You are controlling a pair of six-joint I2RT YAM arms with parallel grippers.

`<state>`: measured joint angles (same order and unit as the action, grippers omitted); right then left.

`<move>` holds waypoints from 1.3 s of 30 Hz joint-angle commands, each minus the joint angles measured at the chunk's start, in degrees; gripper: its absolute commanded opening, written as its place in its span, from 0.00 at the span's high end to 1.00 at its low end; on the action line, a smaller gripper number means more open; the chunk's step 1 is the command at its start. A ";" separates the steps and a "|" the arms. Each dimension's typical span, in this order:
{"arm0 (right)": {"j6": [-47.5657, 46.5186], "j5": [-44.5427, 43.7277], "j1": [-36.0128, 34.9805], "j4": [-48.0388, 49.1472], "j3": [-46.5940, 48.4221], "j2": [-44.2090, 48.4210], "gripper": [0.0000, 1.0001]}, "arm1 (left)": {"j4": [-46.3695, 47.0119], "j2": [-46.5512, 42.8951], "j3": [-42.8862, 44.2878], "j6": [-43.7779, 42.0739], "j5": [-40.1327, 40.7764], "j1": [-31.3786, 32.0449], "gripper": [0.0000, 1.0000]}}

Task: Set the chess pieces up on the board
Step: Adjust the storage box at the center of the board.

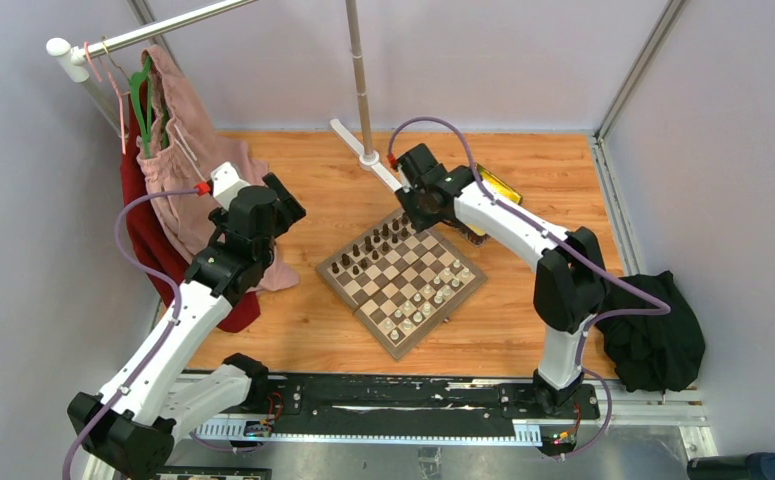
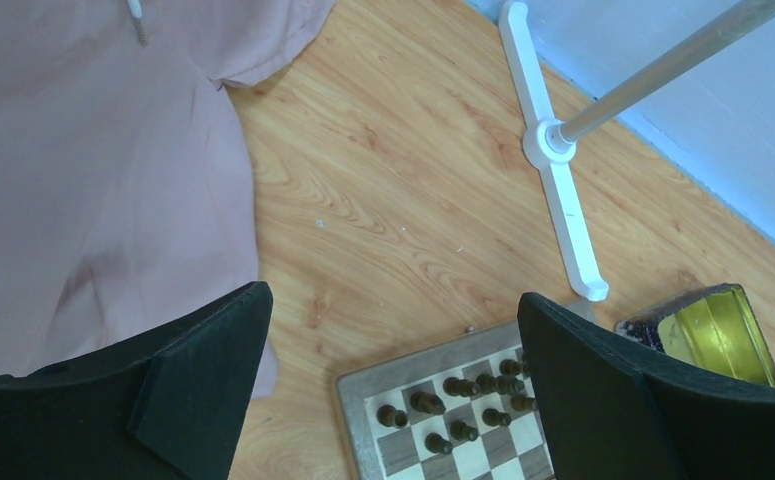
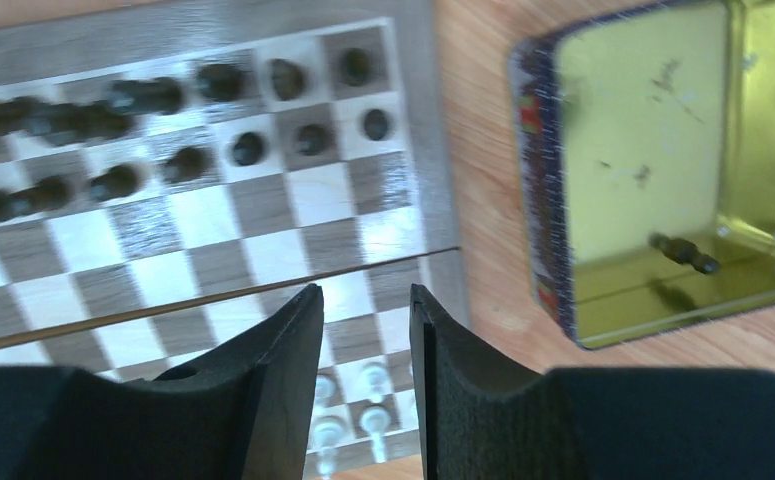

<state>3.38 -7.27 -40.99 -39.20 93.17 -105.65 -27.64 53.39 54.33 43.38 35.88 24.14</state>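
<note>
The left tool [image 2: 393,295] and right tool [image 3: 366,295] are spread, empty, and a blurred dark chessman [image 3: 685,252] is seen lying flat in the tin [image 3: 633,130] right of the latter.

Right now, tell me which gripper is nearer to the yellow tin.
Right. The right gripper hovers over the board's corner, just beside the tin. The left gripper is off the board's opposite side, by the pink garment.
</note>
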 commanded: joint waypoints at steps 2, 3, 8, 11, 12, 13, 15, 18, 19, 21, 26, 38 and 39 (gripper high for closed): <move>-1.21 -2.13 5.71 1.04 -2.38 2.25 0.56 | 2.23 0.90 1.66 -0.79 -0.62 0.03 0.00; -1.63 -2.56 6.48 1.05 -2.52 2.03 0.55 | 2.36 0.99 1.73 -0.83 -0.64 0.03 0.00; -2.40 -1.88 10.33 1.31 -2.70 0.68 0.52 | 2.70 1.80 1.92 -1.09 -1.03 0.03 0.00; -2.50 -1.37 12.14 1.65 -2.44 -0.53 0.52 | 3.06 2.28 1.92 -1.18 -1.06 0.03 0.00; -2.46 -0.75 12.75 1.74 -2.26 -0.91 0.51 | 3.21 2.52 1.99 -1.26 -1.07 0.03 0.00; -2.38 -0.49 13.38 1.83 -2.02 -1.42 0.51 | 3.35 2.81 2.08 -1.35 -1.07 0.03 0.00; -2.28 0.34 14.56 2.09 -1.66 -2.32 0.51 | 3.58 3.32 2.31 -1.49 -1.21 0.03 0.00; -2.07 1.77 16.02 2.11 -0.86 -3.82 0.52 | 3.92 4.36 2.69 -1.79 -1.31 0.03 0.00; -1.98 2.34 16.34 2.11 -0.66 -4.29 0.52 | 4.15 4.67 2.76 -1.87 -1.37 0.03 0.00; -1.89 2.89 16.69 2.25 -0.37 -5.27 0.52 | 4.50 5.33 2.95 -1.98 -1.46 0.03 0.00; -1.82 3.78 16.99 2.47 0.02 -7.46 0.52 | 5.09 6.69 3.26 -2.52 -1.56 0.03 0.00; -1.14 5.86 19.03 2.64 1.93 -12.24 0.61 | 6.27 9.17 3.41 -3.65 -1.26 -0.06 0.00; -0.99 6.21 19.24 2.70 2.00 -12.65 0.64 | 6.43 9.40 3.42 -3.71 -1.33 -0.12 0.00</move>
<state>1.89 -2.57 -23.11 -35.99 93.06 -116.42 -22.74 61.80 56.01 40.49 34.06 24.14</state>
